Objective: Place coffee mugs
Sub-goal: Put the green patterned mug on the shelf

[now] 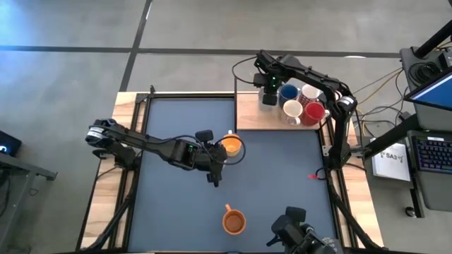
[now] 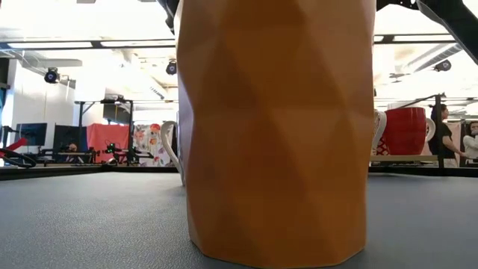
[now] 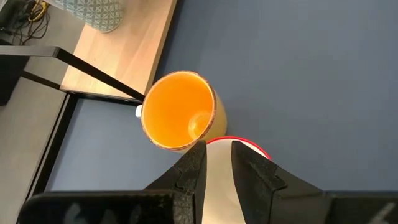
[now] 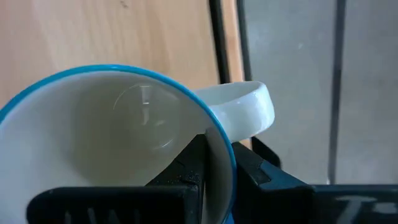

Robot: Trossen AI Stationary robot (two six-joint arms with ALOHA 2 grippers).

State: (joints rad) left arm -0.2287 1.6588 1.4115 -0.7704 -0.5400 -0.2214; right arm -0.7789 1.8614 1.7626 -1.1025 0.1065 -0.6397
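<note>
A yellow-orange mug sits at the middle of the blue table mat, with my left gripper partly open at its side. The left wrist view shows this mug open side up, just beyond the gripper. On the wooden shelf at the far right stand a blue mug, two white mugs and a red mug. My right gripper is shut on a mug with a white inside and a blue rim. An orange-brown mug stands on its base near the near edge and fills the low view. My left gripper pinches between its two fingers a cream piece with a red edge at the yellow-orange mug's side. It looks like part of a separate white mug. The yellow-orange mug rests on the mat. My right gripper holds the blue-rimmed mug by its rim, next to the white handle. One finger is inside the mug and the other outside. The mug is over the wooden shelf; whether its base rests there cannot be told.
The wooden shelf takes up the table's far right corner and is crowded with mugs. Black frame rails run along the table's sides. A patterned object stands on the wooden shelf. Beyond the table are desks, a keyboard and people.
</note>
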